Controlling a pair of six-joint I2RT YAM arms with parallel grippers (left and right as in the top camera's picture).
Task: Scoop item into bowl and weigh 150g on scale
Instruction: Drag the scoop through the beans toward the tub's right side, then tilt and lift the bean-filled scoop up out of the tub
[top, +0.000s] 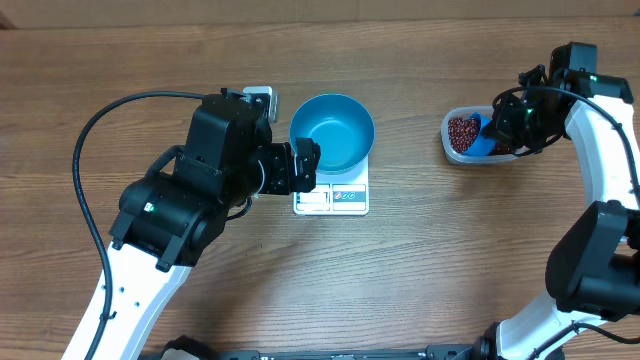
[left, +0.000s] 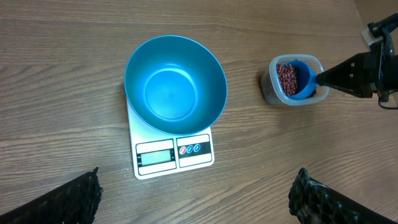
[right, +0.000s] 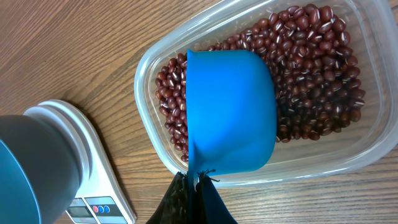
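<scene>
Right gripper (right: 198, 190) clamped on scoop (right: 230, 112), scoop over beans (right: 311, 62) in tub (right: 144, 81); left gripper (top: 305, 163) spread wide, empty, beside bowl (top: 332, 130) on scale (top: 345, 198)

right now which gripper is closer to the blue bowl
Left. The left gripper hangs open right beside the rim of the bowl. The right gripper is far off on the other side, shut on the blue scoop in the tub of beans.
</scene>
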